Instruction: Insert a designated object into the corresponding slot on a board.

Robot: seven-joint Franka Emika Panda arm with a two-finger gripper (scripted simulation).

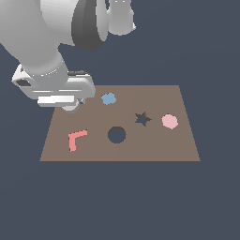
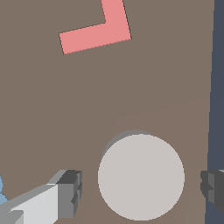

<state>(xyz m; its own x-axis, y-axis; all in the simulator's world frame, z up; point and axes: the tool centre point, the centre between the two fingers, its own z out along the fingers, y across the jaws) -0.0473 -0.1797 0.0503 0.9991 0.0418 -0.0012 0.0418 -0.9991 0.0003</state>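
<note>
Lying between the spread gripper [image 2: 140,188] fingers, the disc [image 2: 141,177] sits untouched.

Disc [image 1: 70,108] mostly hidden under the pincer [image 1: 71,104]; blue piece [image 2: 1,192] cut off at wrist view's edge.

A flat, plain dark slate-blue floor [image 1: 206,201] fills the whole scene from the near edge to the far edge and out to the exterior view's left and right, evenly lit, with only soft, faint shading and no hard shadows on it.
</note>
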